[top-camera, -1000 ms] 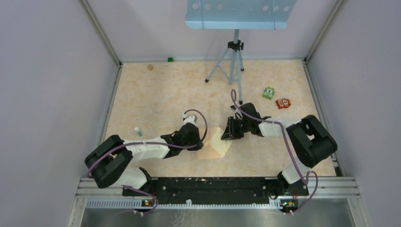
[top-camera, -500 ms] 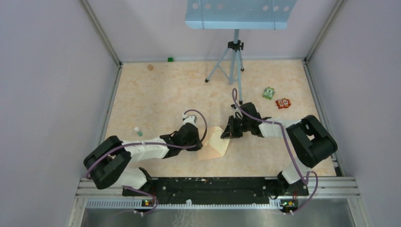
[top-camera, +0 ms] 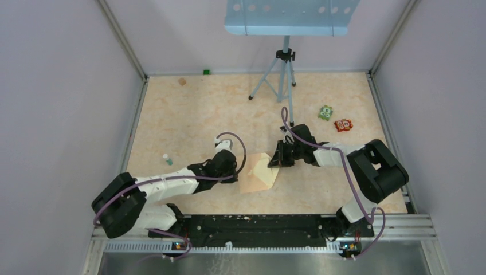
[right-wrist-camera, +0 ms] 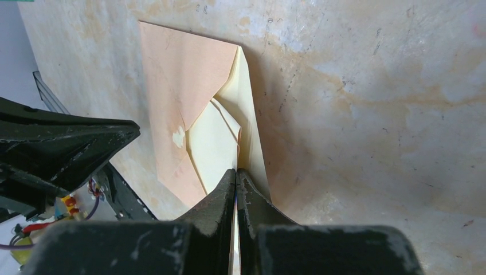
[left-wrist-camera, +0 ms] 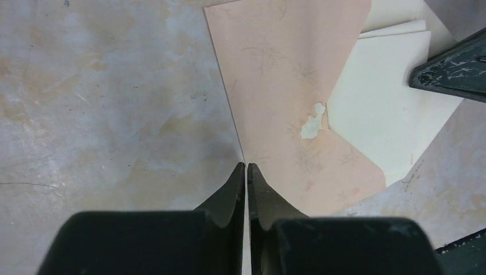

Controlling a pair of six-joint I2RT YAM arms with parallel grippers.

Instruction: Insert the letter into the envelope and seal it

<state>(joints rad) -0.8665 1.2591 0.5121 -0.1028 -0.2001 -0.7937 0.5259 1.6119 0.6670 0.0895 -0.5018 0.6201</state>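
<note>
The pinkish-tan envelope [top-camera: 256, 175] lies on the table between my two grippers, its pale spot [left-wrist-camera: 312, 123] facing up. The cream letter [right-wrist-camera: 213, 143] sits tucked into its open mouth and also shows in the left wrist view [left-wrist-camera: 378, 109]. My right gripper [right-wrist-camera: 236, 171] is shut on the tip of the envelope's flap [right-wrist-camera: 247, 114], which has a cream inner face, and holds it raised on edge over the letter. My left gripper [left-wrist-camera: 246, 165] is shut, its tips at the envelope's left edge. In the top view the left gripper [top-camera: 238, 167] and the right gripper [top-camera: 275, 162] flank the envelope.
A tripod [top-camera: 283, 86] stands behind the right gripper. A green toy [top-camera: 326, 113] and a red toy [top-camera: 343, 125] lie at the far right. A small bottle [top-camera: 167, 158] stands behind the left arm. A green block [top-camera: 206, 72] lies at the back wall.
The right gripper has closed on the flap. The left arm has drawn back a little to the left.
</note>
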